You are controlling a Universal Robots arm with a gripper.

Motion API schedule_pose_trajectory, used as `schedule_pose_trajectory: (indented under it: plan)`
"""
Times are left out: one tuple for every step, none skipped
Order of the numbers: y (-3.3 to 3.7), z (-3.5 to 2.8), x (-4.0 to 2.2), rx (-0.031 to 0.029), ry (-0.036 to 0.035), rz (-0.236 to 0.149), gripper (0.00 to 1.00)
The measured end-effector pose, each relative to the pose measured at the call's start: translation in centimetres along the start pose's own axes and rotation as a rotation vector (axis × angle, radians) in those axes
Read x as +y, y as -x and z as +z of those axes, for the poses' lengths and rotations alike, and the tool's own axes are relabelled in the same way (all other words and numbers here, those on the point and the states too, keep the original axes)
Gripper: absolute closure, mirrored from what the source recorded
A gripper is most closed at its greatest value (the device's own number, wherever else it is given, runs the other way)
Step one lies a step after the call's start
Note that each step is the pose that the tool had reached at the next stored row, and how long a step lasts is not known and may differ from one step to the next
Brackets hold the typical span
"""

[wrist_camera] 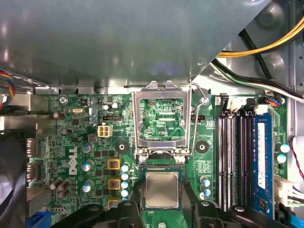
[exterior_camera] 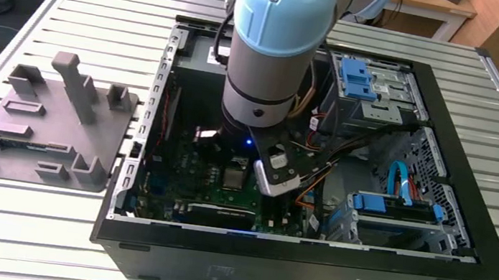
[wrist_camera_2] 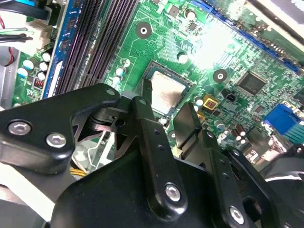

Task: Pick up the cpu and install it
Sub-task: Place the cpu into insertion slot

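The cpu (wrist_camera: pixel 162 189), a small square chip with a silvery-grey top, lies flat in the socket on the green motherboard (wrist_camera: pixel 80 152). In the second wrist view the cpu (wrist_camera_2: pixel 167 91) sits between my two black fingers (wrist_camera_2: pixel 145 102). My gripper (wrist_camera: pixel 163 200) straddles it, one finger at each side, and a thin strip of socket edge shows between each finger and the chip. The jaws stand slightly wider than the chip. The socket's metal load plate (wrist_camera: pixel 161 118) is swung up and open. In the exterior view the arm (exterior_camera: pixel 266 55) reaches down into the open computer case (exterior_camera: pixel 311 257).
Empty memory slots (wrist_camera: pixel 235 156) run beside the socket, with the retention lever (wrist_camera: pixel 202 102) raised between them. Yellow and black cables (wrist_camera: pixel 266 42) hang near the case wall. Metal drive bays (exterior_camera: pixel 358 82) with blue latches stand at the case's right side. A grey holder tray (exterior_camera: pixel 44 120) lies on the exterior view's left.
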State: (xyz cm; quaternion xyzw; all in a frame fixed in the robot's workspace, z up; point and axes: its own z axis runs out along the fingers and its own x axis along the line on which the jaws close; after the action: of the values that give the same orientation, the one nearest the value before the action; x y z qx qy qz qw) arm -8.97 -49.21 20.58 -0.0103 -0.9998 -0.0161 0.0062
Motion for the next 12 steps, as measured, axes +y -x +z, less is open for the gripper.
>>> schedule_pose_trajectory:
  plan:
    - [0.0,-0.14,0.0,0.0,-0.0001,0.0,0.55]
    - [0.0,-0.28,0.01,0.0,-0.0001,0.0,0.55]
    - [-0.01,-0.43,0.01,0.0,-0.0001,0.0,0.55]
    - [-0.01,-0.57,0.02,-0.0001,0.0,0.0,0.55]
    - [-0.01,-0.7,0.02,0.0,0.0,0.0,0.55]
    - [-0.01,-0.79,0.03,0.0,0.0,0.0,0.55]
    - [-0.01,-0.8,0.03,-0.0001,0.0001,0.0,0.55]
    - [-0.01,-0.8,0.03,-0.0001,0.0001,0.0,0.55]
    - [-0.01,-0.8,0.03,-0.0001,0.0002,0.0,0.55]
    - [-0.01,-0.8,0.03,-0.0001,0.0002,0.0,0.55]
    - [-0.01,-0.8,0.03,0.0,0.0,0.0,0.55]
    - [-0.01,-0.8,0.03,0.0,0.0001,0.0,0.55]
